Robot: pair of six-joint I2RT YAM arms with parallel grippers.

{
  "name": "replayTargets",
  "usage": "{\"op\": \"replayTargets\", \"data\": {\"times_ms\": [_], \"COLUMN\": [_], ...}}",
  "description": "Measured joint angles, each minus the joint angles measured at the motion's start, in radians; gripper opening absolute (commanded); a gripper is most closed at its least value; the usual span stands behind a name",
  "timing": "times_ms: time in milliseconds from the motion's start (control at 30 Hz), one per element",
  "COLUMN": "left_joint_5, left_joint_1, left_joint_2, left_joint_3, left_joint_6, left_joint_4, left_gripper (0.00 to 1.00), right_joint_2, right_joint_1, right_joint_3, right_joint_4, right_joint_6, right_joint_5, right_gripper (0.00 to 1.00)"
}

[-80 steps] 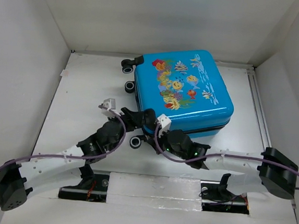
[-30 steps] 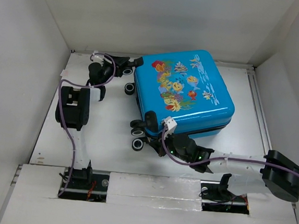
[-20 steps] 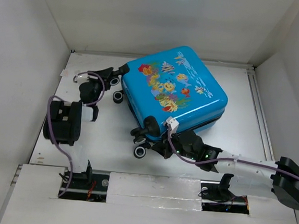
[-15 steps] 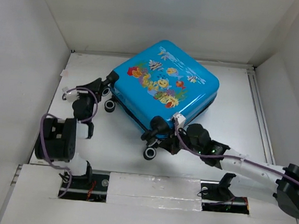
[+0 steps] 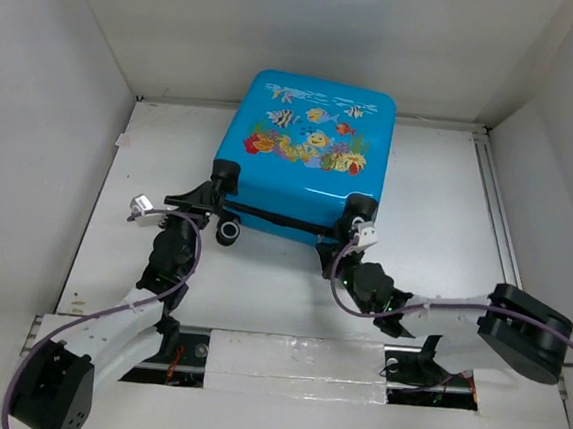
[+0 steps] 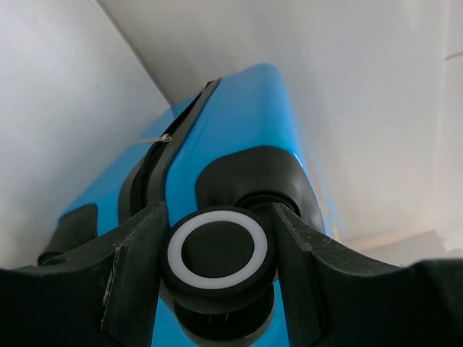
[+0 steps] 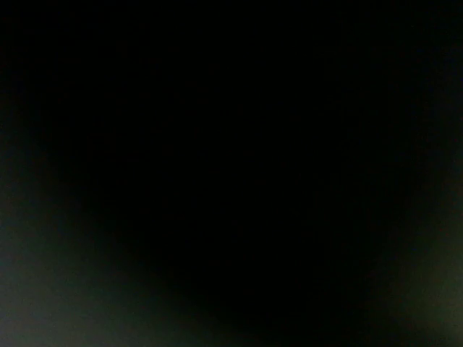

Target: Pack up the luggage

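The luggage [image 5: 306,166], bright blue with a fish print, lies closed and flat at the back middle of the table, wheels toward me. My left gripper [image 5: 211,196] is at its near left corner. In the left wrist view the two black fingers [image 6: 137,267] press either side of a black wheel with a white ring [image 6: 217,249], under the blue shell [image 6: 231,116]. My right gripper [image 5: 347,235] is against the near right wheel corner. The right wrist view is all black, so its jaws are hidden.
A second left wheel [image 5: 229,232] sticks out beside the left gripper. White walls close in the table on the left, back and right. A rail [image 5: 489,192] runs along the right side. The arm bases sit in slots at the near edge [image 5: 294,361].
The luggage has turned counter-clockwise, from wheels pointing left to wheels pointing toward me, and shifted back. Both grippers swung round with its wheel corners.
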Motion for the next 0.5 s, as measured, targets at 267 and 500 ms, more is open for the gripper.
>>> {"op": "replayTargets", "data": {"times_ms": [267,500], "left_joint_5": [0.003,0.159], "left_joint_1": [-0.169,-0.446], "left_joint_2": [0.051,0.085], "left_joint_3": [0.047,0.135], "left_joint_6": [0.045,0.082], "left_joint_4": [-0.027,-0.072], "left_gripper": [0.0,0.0], "right_joint_2": [0.238,0.354], "right_joint_1": [0.092,0.146], "right_joint_3": [0.247,0.395], "right_joint_4": [-0.034,-0.077], "right_joint_6": [-0.032,-0.051], "right_joint_5": [0.227,0.094], "right_gripper": [0.0,0.0]}}
